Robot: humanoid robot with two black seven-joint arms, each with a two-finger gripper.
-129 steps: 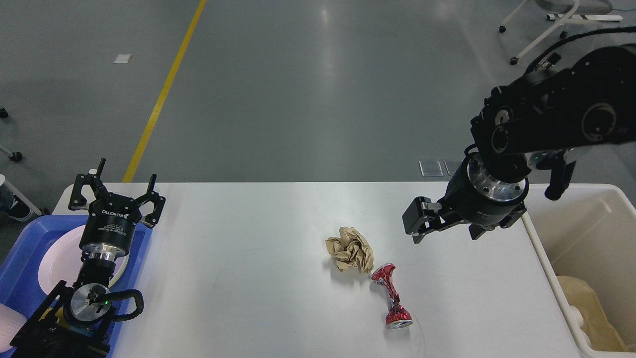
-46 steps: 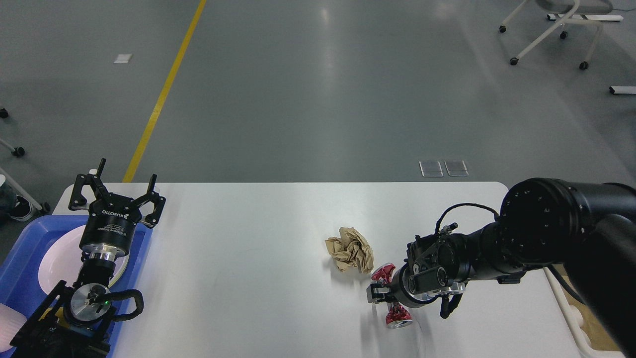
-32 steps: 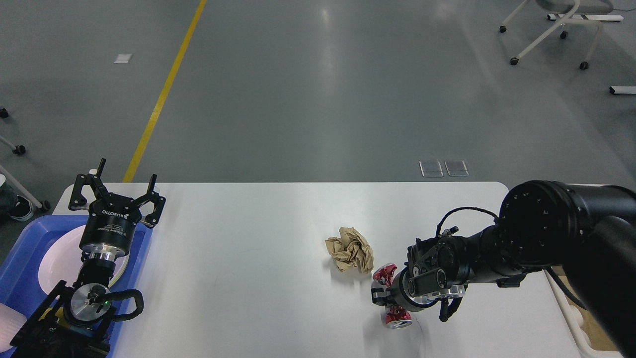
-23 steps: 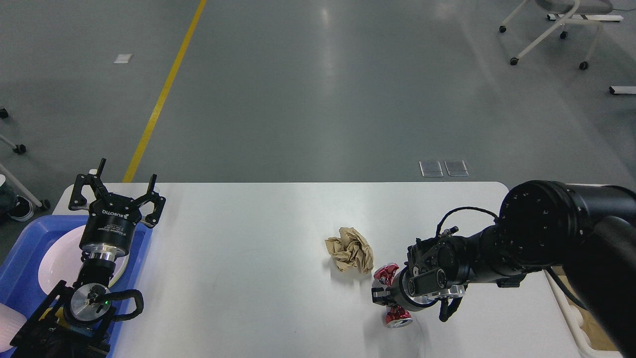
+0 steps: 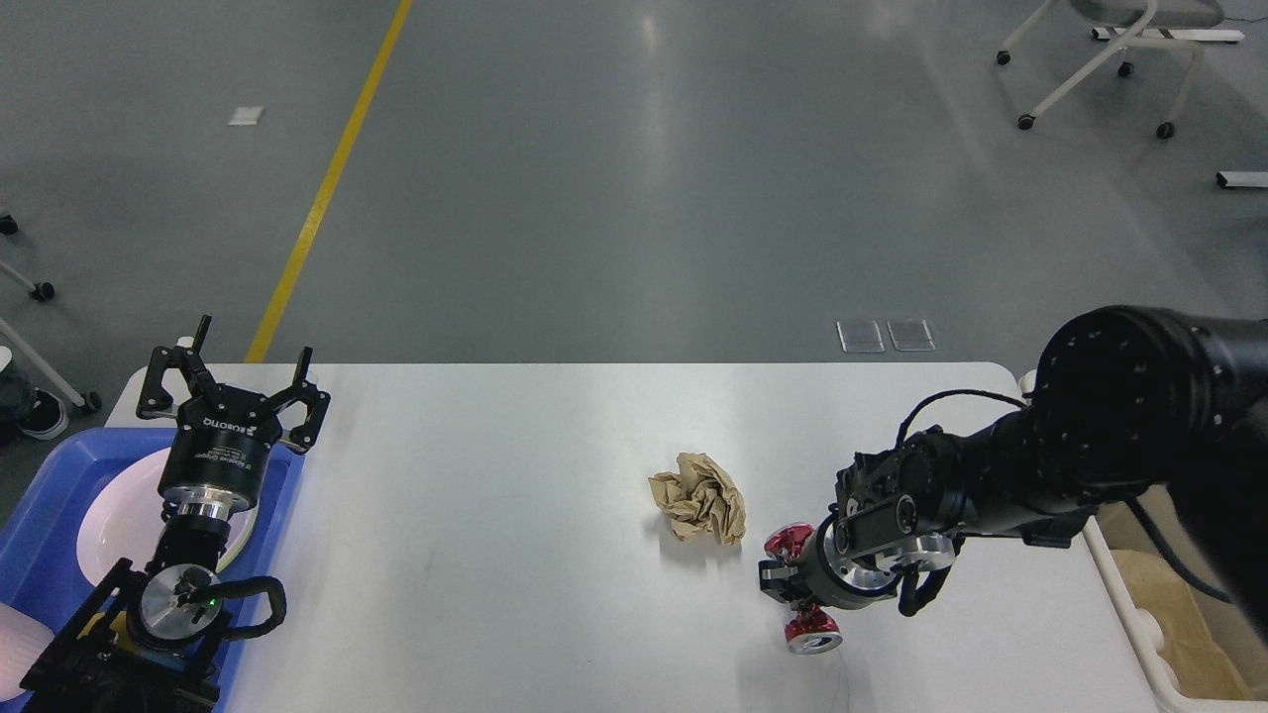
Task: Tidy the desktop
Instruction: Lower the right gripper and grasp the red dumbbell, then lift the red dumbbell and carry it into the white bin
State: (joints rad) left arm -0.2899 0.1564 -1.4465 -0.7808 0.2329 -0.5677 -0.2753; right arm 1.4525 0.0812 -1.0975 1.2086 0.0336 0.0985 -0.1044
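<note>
white desktop [image 5: 495, 555] before grey floor [image 5: 614, 178] with yellow line [image 5: 327, 188]

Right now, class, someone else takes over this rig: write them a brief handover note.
Right end effector: shut on the crushed red can, low over the desktop.
Left end effector: open, holding nothing, above the blue tray.
Done: can grasped.
Left: can probably belongs in the cream bin at right; crumpled brown paper lies untouched mid-desktop.
</note>
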